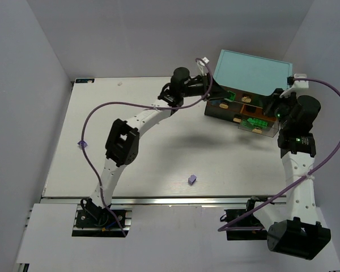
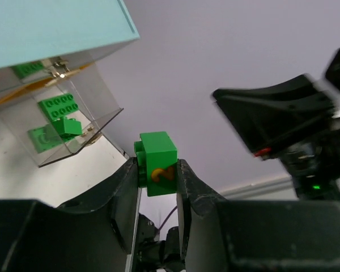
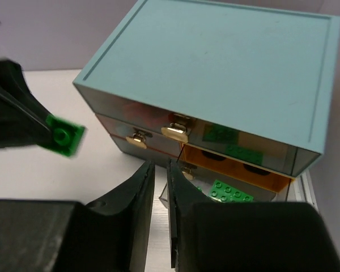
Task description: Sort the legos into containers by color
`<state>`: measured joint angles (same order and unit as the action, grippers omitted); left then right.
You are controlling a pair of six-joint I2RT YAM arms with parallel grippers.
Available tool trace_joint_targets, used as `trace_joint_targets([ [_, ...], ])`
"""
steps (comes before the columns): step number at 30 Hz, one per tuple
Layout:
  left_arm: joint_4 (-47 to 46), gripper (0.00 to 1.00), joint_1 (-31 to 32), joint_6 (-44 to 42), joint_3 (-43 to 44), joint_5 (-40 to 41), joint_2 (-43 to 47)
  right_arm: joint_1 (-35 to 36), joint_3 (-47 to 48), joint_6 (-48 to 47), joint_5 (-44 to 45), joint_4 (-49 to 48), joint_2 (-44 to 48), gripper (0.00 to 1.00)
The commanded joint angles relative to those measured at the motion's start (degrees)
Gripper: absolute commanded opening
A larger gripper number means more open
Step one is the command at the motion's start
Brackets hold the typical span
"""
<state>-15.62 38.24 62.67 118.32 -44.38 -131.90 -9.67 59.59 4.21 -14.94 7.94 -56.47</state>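
Green lego [image 2: 157,161] in left hand [image 2: 158,166], just clear of open drawer [image 2: 96,122].

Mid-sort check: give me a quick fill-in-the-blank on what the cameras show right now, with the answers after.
1. The brick clamped in the left gripper is ____ in color.
2. The two bricks lying on the table are ____ in color.
3. The drawer holding green bricks stands ____.
4. The right gripper holds ____.
Missing words: green; lavender; open; nothing.
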Motion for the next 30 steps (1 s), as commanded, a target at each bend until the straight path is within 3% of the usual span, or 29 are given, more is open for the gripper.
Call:
trace_joint_targets([
  [1, -1.0, 0.0, 2.4, 2.1, 6.8, -1.3, -4.3, -0.3, 3.8, 3.3, 4.7, -4.6, 1.6, 0.22],
  [4, -2.2, 0.0, 4.1, 3.2, 12.6, -0.5, -9.2, -0.4, 4.0, 4.0, 5.2, -4.4, 2.1, 0.23],
  [19, -8.8, 0.04, 9.1, 4.7, 13.4, 8.0, -16.7, -0.5, 0.5, 4.9, 4.6, -2.6, 5.1, 0.24],
  [30, -6.3, 0.05, 10.7, 2.5, 14.0, 17.4, -18.0, -0.7, -2.2, 5.7, 4.2, -1.6, 8.2, 0.24],
])
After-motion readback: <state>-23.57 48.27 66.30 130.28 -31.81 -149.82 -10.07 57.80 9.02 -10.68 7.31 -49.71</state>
